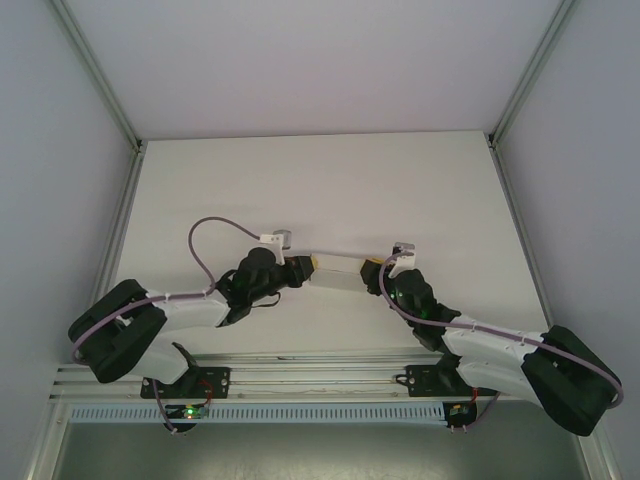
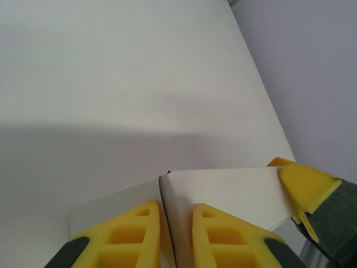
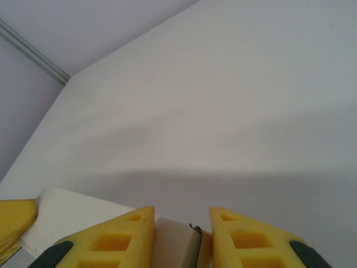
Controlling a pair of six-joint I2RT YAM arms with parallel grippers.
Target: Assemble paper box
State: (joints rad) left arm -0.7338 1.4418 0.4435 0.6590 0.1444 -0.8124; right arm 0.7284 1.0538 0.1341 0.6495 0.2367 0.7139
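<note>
The left gripper (image 1: 312, 264) is clamping its jaws on the left end of the paper box (image 1: 338, 273) — the right gripper (image 1: 372, 264) is clamping the right end.

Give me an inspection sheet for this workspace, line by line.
Surface: white matte table, no marks seen.
Job's things: thin white card paper box, spanning between both grippers.
Clutter: nothing seen.
Grippers: left gripper shut on one box end; right gripper straddles the other end, grip unclear.
Cables: lilac cable loops above the left arm; second lilac cable runs along the right arm.
Surroundings: grey wall panels, aluminium frame posts.
</note>
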